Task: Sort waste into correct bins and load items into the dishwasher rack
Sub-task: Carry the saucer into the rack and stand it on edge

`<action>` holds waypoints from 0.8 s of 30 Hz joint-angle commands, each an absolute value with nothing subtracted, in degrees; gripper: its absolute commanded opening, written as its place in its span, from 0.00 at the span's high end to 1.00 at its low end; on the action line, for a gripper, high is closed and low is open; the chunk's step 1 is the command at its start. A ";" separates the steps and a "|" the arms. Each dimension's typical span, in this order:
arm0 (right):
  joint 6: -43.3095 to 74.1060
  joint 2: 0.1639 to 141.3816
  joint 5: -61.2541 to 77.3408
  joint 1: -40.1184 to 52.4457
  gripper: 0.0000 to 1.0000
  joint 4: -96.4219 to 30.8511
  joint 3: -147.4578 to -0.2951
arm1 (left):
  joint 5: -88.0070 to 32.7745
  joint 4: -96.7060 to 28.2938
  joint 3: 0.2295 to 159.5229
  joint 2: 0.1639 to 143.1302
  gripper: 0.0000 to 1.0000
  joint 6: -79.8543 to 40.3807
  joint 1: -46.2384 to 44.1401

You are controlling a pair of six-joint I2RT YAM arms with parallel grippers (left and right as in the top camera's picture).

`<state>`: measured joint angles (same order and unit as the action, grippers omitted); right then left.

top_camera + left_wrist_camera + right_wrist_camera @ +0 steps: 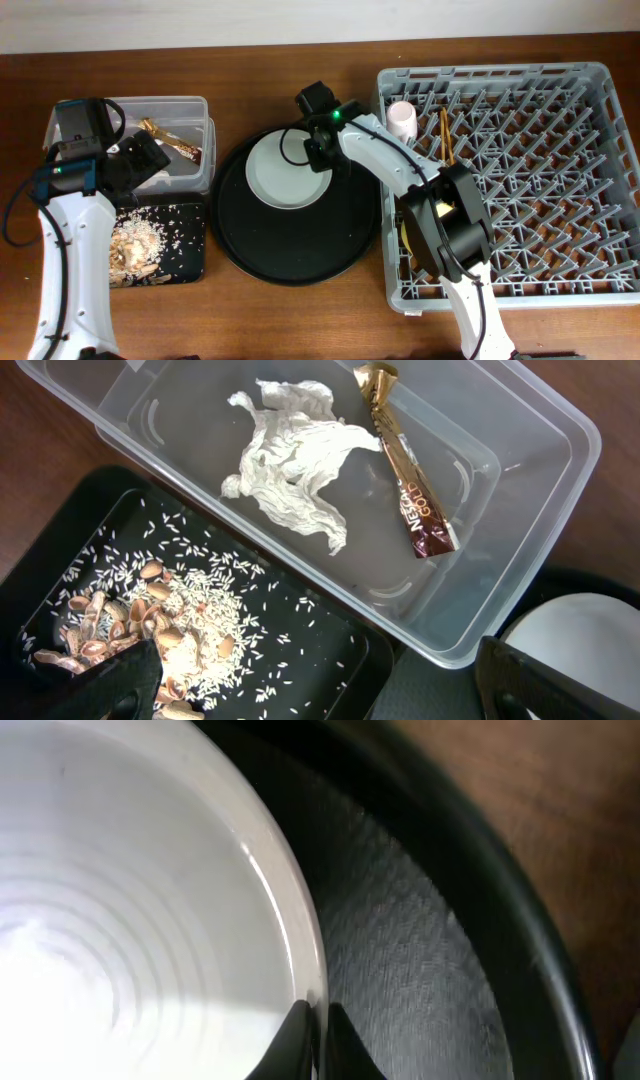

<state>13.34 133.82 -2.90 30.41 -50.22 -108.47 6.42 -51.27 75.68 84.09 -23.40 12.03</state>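
My right gripper (318, 1042) is pinched shut on the right rim of the pale grey-white round plate (278, 172), which lies on the upper middle of the large round black tray (300, 255). The bite is thin, right at the edge, so I judge the lift should be slow: raise the rim, let the plate tip upright, clear the round tray's raised lip, then carry it to the large square grey plastic rack (500, 72) just right of that tray. Left of the round tray, my left gripper (148, 165) hangs wide open and empty above the clear rectangular plastic box (160, 100), which holds the crumpled white tissue (290, 470) and the shiny gold-brown snack wrapper (405, 470). Beside the round tray's lower left, the shallow black rectangular tray (190, 255) holds the loose beige-brown food scraps (135, 245). Just right of the round tray, the small pink cup (402, 120) and two thin wooden chopsticks (444, 135) fill the rack's nearest pegs, and my own forearm crosses them, so I should aim further in.
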 commanded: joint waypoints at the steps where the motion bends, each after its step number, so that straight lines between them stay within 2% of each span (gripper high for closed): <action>1: 10.59 129.32 -4.16 30.61 0.96 -55.94 -113.91 | 6.44 -51.33 76.55 83.24 0.01 -22.68 12.16; 4: 9.26 121.21 -13.76 30.63 0.96 -61.47 -118.65 | 6.44 -51.31 76.55 83.24 0.01 -22.68 12.16; 5: 9.28 114.67 -26.76 30.61 0.96 -64.34 -119.22 | 6.44 -51.31 76.55 83.24 0.01 -22.68 12.16; 8: 9.30 107.04 -53.89 29.65 0.96 -71.26 -119.22 | 6.44 -51.31 76.55 83.24 0.01 -22.68 12.16; 10: 9.30 106.21 -62.15 26.59 0.96 -76.34 -119.22 | 6.44 -51.33 76.55 83.24 0.01 -22.68 12.16; 13: 9.54 106.56 -60.80 19.97 0.96 -79.79 -118.89 | 6.44 -51.33 76.55 83.24 0.01 -22.68 12.16; 18: 11.70 108.81 -48.75 10.66 0.96 -80.66 -118.56 | 6.44 -51.31 76.55 83.24 0.01 -22.68 12.16; 24: 12.56 111.98 -48.21 9.30 0.96 -80.68 -116.46 | 6.44 -51.33 76.55 83.24 0.01 -22.68 12.16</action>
<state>10.94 110.91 -48.34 9.23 -80.82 -117.86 6.42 -51.27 75.68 84.09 -23.40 12.03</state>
